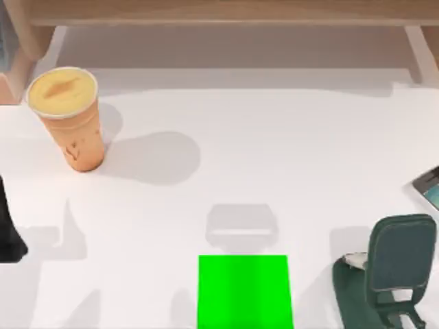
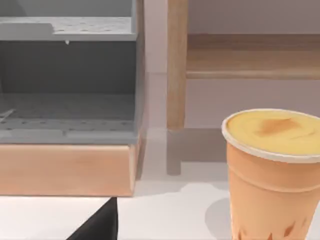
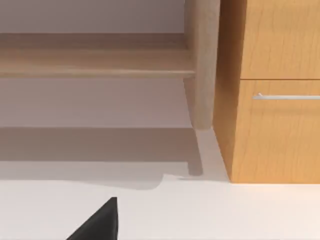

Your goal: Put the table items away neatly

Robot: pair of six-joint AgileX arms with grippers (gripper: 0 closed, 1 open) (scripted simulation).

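The cup [image 1: 68, 123] stands upright on the table [image 1: 274, 157], far left and toward the back. The pad [image 1: 245, 291] lies front centre. The stand [image 1: 387, 274] sits front right; behind it, at the right edge, is perhaps the smartphone [image 1: 429, 186].

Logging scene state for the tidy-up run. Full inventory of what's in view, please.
cup: 1, orange with a yellow lid, upright at the table's far left
green pad: 1, bright green square, flat at the near edge, middle
stand: 1, dark green, near right corner
smartphone: 1, silver-edged, cut off by the right edge of the top view, just behind the stand
table: 1, white, with a pale wooden shelf at its back
grey shelf unit: 1, grey on a wooden base, behind the table, left wrist view
wooden cabinet: 1, orange-brown with a silver handle, right wrist view
left arm: 1, black, at the top view's left edge
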